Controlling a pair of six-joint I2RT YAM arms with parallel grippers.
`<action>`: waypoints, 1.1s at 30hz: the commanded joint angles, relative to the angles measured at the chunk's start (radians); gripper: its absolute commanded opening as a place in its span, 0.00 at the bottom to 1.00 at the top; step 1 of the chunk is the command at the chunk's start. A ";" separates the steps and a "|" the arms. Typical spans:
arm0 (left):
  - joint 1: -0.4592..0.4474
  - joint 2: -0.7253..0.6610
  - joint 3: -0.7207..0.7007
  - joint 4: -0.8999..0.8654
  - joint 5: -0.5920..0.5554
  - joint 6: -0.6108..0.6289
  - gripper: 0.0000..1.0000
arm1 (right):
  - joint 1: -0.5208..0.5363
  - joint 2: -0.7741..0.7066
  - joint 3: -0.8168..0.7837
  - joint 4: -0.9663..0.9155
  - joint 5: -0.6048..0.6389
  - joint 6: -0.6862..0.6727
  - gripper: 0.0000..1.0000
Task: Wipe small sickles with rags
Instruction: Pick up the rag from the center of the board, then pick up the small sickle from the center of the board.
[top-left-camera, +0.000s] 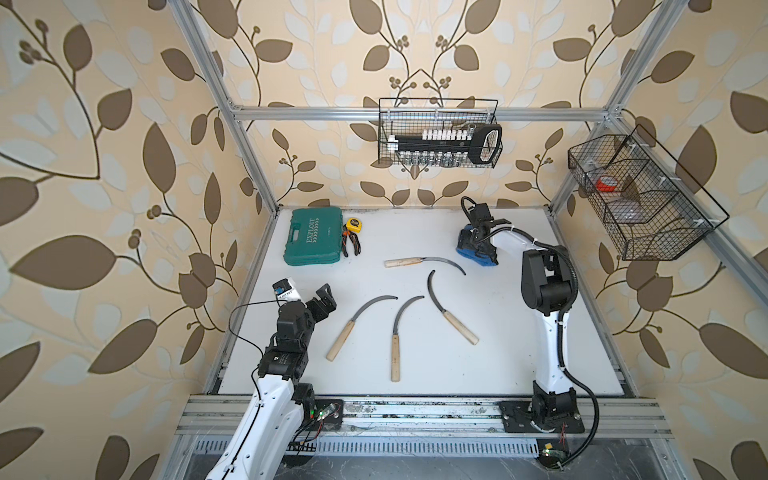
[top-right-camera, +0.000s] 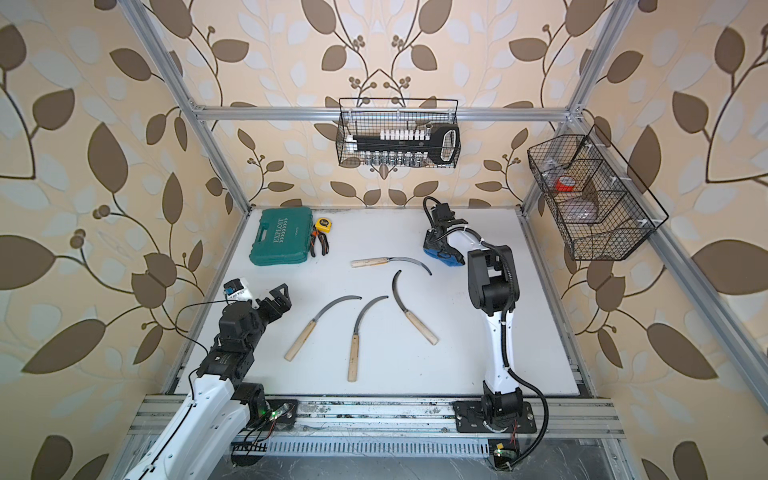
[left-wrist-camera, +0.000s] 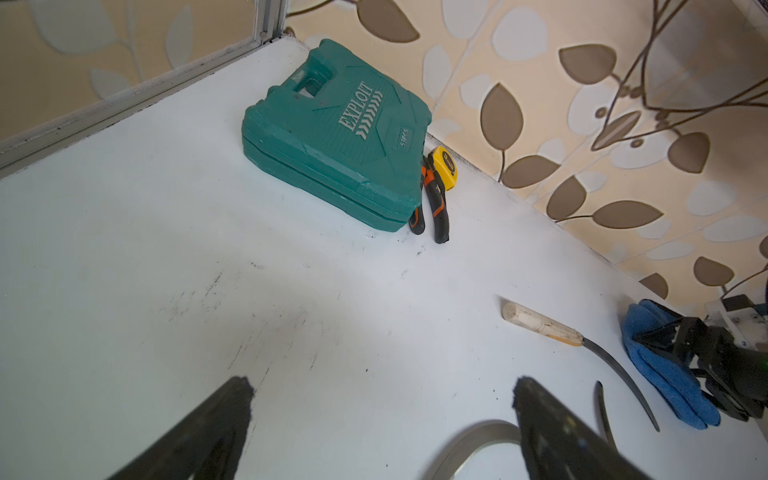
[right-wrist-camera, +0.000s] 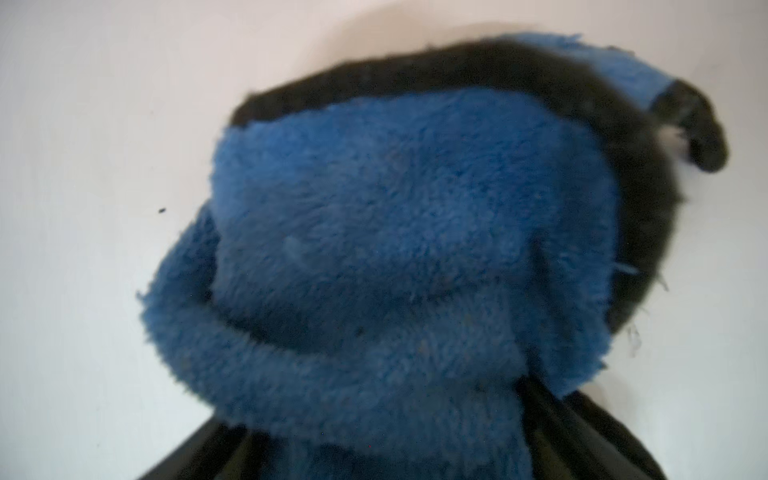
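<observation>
Several small sickles with pale wooden handles lie on the white table (top-left-camera: 519, 353): one at the back (top-left-camera: 424, 262), one right of centre (top-left-camera: 451, 311) and two in front (top-left-camera: 361, 328) (top-left-camera: 400, 332). The blue rag (top-left-camera: 464, 251) (right-wrist-camera: 395, 228) lies bunched at the back right. My right gripper (top-left-camera: 478, 246) (right-wrist-camera: 382, 436) is down on it, with its fingers closing on the cloth from both sides. My left gripper (top-left-camera: 328, 297) (left-wrist-camera: 382, 390) hovers open and holds nothing, left of the front sickles. One curved blade (left-wrist-camera: 478, 436) shows beside its finger.
A green tool case (top-left-camera: 313, 237), orange-handled pliers (top-left-camera: 352, 244) and a yellow tape measure (top-left-camera: 353, 224) sit at the back left. A wire basket (top-left-camera: 440, 133) hangs on the back rail. Another wire basket (top-left-camera: 636, 195) hangs on the right.
</observation>
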 joint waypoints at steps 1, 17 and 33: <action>0.004 0.003 0.018 0.031 0.012 0.007 0.99 | 0.004 0.048 -0.060 -0.083 -0.119 0.017 0.54; 0.005 0.044 0.045 -0.013 0.126 -0.104 0.99 | -0.029 -0.346 -0.331 0.115 -0.239 0.007 0.00; -0.259 0.270 0.325 -0.765 0.017 -0.220 0.97 | 0.031 -1.071 -1.001 0.467 -0.278 0.045 0.00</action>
